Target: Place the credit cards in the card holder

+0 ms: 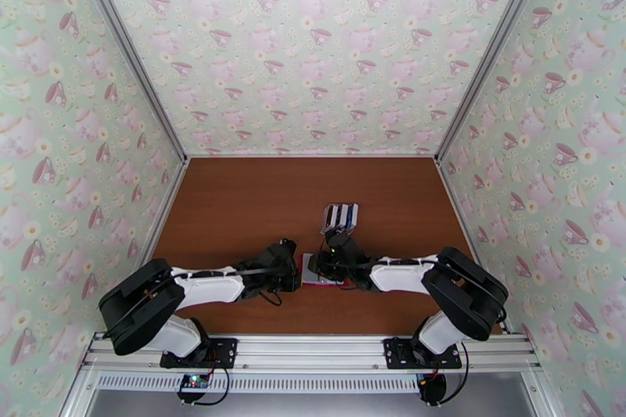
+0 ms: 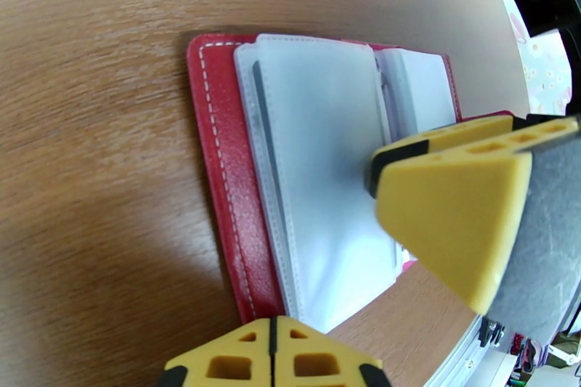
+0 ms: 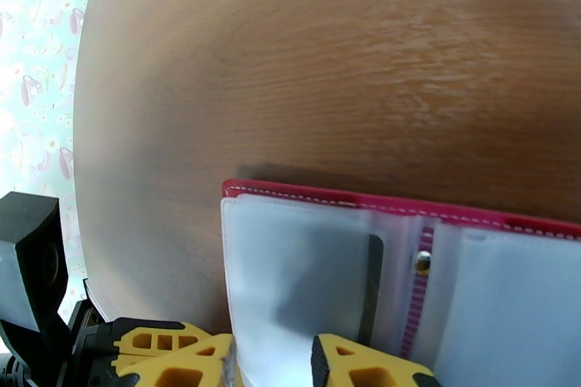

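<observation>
Red wallet lies open and flat on the brown table, toward the front, between the two grippers. Its spine runs front to back, across the line of both arms, and its halves spread side to side, frosted sleeves facing up. A dark card shows through one sleeve. Left gripper is closed, fingertips pressed together at the wallet's edge; whether they pinch a sleeve is unclear. Right gripper sits low over the sleeves, fingers parted. Other cards stand in a row just beyond the wallet.
</observation>
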